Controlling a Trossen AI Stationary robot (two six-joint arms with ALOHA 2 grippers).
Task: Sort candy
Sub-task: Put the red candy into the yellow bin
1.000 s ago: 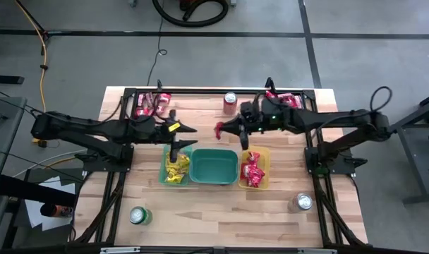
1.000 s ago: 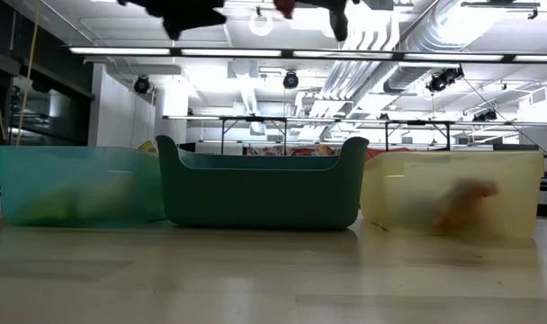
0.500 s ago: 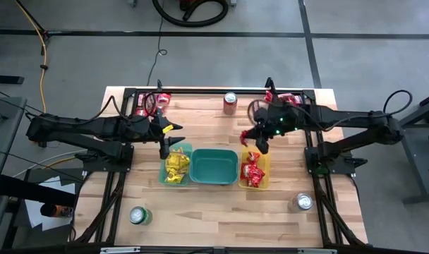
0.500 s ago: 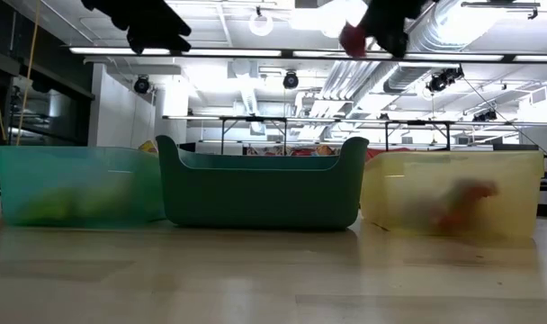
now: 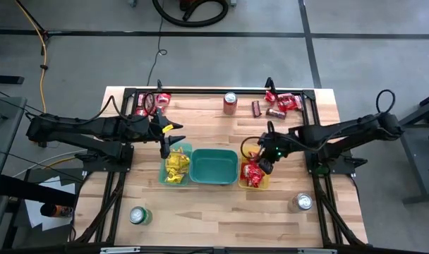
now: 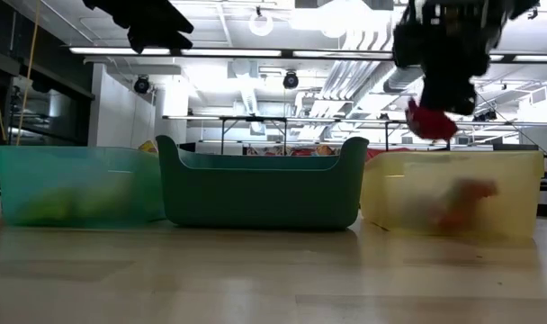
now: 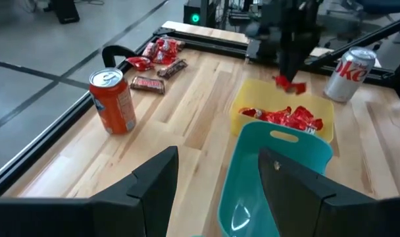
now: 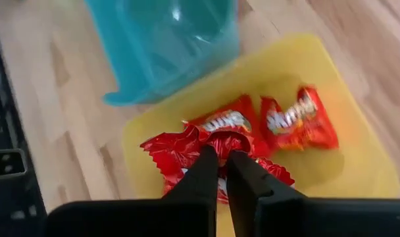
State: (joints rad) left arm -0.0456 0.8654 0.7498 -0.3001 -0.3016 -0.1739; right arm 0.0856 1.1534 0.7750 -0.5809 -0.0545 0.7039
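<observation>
Fingertips of the right gripper (image 8: 223, 172) are pinching one light, crinkly, slippery red foil candy packet (image 8: 187, 146) at mid-frame, above the translucent yellow plastic bin (image 8: 358, 141); the wrapper's bunched middle is giving the surest hold. Left gripper (image 7: 216, 181) is hanging open.

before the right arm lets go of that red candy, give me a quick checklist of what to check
1. Right gripper shut on the red packet: ok.
2. Gripper over the yellow bin, not the teal bin: ok, the high and right wrist views show the yellow bin under it.
3. Bin matches the kind: ok, only red packets show in it.
4. Packet clear of the bin rim: ok, the low view has it hanging just above the rim.
5. Left gripper out of the way: ok, open above the green bin with the yellow packets.
6. Candy left to sort: not ok, red packets and brown bars lie at the far edge.
</observation>
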